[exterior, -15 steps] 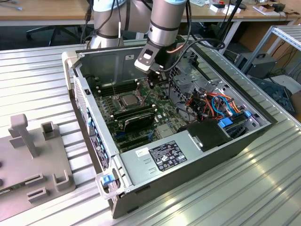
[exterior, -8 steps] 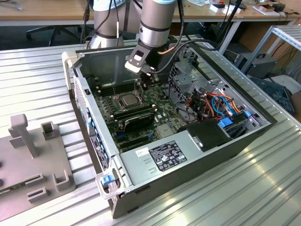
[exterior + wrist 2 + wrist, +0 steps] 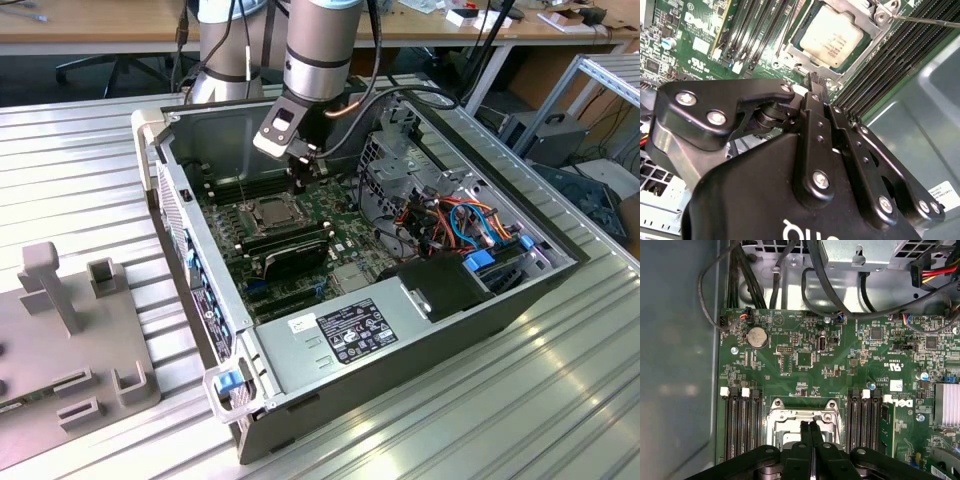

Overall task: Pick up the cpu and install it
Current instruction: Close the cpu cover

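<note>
One grey fixture plate (image 3: 70, 360) lies nearest in the exterior view, on the ribbed aluminium bench (image 3: 500, 420), to the exterior view's left of an open computer case (image 3: 420, 385) that rests on its side. Inside the case, a boxy power supply (image 3: 340, 335) fills the near corner, with a tangle of orange and blue cables (image 3: 470, 225) beyond it toward the exterior view's right. Farther in, on the green motherboard (image 3: 345, 225), stand black memory slots (image 3: 292, 260). Just behind them the cpu (image 3: 268, 212) lies flat inside its metal socket frame (image 3: 792, 50). The second wrist view shows the chip's dull silver top (image 3: 831, 34) level and square within that frame, flanked by rows of black memory slots. The tool (image 3: 300, 188) hangs directly over the far edge of the socket, close to the cpu; whether it touches cannot be told. In both wrist views its two black fingers (image 3: 805, 432) are pressed together along their length, closed on nothing visible, with the tips (image 3: 813, 79) aimed at the socket's rim. The arm (image 3: 320, 45) rises from the tool out of the case, with wooden desks (image 3: 100, 25) across the background.
</note>
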Controlling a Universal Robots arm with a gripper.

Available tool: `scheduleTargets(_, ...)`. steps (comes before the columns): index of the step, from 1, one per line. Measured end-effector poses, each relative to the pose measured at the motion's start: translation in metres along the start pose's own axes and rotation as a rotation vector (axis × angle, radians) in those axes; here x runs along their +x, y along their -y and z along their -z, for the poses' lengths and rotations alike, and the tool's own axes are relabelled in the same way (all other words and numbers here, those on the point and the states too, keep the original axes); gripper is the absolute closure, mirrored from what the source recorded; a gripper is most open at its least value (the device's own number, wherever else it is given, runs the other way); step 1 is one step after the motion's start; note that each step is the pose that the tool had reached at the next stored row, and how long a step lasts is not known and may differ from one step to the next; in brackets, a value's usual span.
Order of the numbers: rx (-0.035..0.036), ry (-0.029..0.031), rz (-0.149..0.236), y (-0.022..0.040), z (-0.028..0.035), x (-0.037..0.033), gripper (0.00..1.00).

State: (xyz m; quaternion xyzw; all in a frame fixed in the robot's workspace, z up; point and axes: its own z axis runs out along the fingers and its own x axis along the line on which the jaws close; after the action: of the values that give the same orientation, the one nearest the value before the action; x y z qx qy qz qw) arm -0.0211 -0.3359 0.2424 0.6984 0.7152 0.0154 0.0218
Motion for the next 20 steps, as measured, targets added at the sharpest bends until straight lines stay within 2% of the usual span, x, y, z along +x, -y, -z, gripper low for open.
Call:
scheduleTargets(2,-0.0002,-0.0003,0.0,0.0025,-0.0001,0.0001,0.89)
scheduleTargets(5,-0.0001,0.0,0.0,0.0118,-0.0008,0.0003,0.89)
scheduleTargets(13,-0.0001,0.0003,0.0,0.0432,-0.0034,0.0011,0.89)
scheduleTargets(15,0.0001,0.0011,0.0,0.0486,-0.0055,0.0012,0.89)
scheduleTargets(18,0.0001,0.0025,-0.001,0.0536,-0.0087,0.0013,0.89)
scheduleTargets(20,0.0001,0.003,0.0,0.0537,-0.0088,0.0013,0.89)
